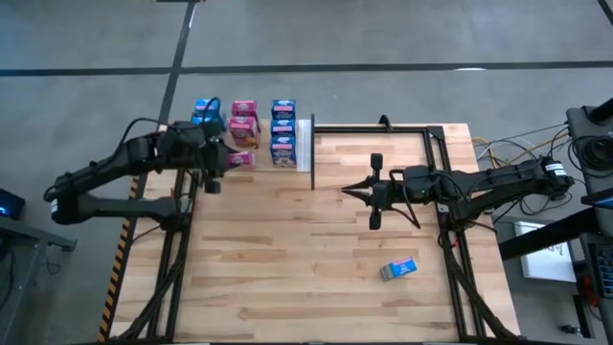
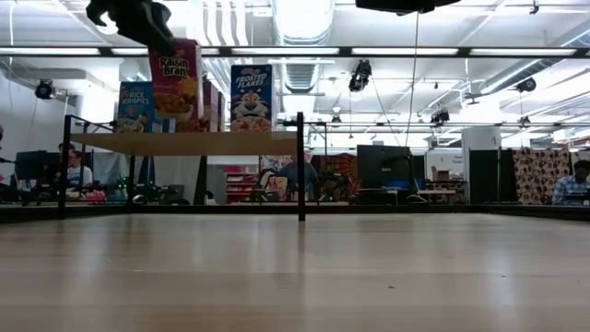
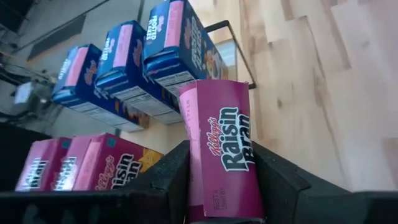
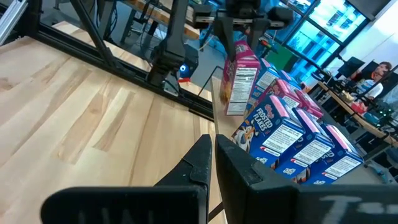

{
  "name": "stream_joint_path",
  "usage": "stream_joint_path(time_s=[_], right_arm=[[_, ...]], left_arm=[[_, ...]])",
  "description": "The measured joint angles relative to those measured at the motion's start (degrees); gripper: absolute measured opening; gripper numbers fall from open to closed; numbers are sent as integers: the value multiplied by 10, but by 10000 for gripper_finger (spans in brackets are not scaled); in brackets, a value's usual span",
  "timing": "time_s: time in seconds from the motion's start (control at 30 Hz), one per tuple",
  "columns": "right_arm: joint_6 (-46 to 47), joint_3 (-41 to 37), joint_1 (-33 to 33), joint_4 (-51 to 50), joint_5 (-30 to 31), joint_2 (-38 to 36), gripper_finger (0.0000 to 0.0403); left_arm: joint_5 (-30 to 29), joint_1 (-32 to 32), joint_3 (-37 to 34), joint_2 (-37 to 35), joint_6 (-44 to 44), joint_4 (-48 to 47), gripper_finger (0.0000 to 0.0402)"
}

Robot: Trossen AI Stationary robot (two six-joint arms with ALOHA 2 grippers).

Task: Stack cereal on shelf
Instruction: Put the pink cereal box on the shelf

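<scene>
Left gripper (image 3: 221, 186): dark fingers (image 3: 168, 180) pinch pink cardboard Raisin Bran cereal box (image 3: 222, 146) by its sides, box held over near-left part of pale light-wood shelf (image 2: 184, 143), beside pink boxes (image 1: 243, 121) already standing there. Row of blue Frosted Flakes boxes (image 1: 283, 129) stands along shelf's right edge; blue Rice Krispies box (image 1: 204, 108) at far left. Right gripper (image 1: 347, 191): fingers pressed together, empty, hovers over plank tabletop (image 1: 287, 259) right of shelf. One blue box (image 1: 399, 269) lies flat on table, near right, well apart.
</scene>
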Motion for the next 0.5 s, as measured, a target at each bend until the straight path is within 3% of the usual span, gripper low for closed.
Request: stream_joint_path(time_s=[0.27, 0.5], right_arm=[[5, 0, 0, 0, 0, 0, 12], [6, 0, 0, 0, 0, 0, 12]], left_arm=[[110, 96, 0, 17, 33, -2, 130], [117, 132, 0, 38, 38, -2, 129]])
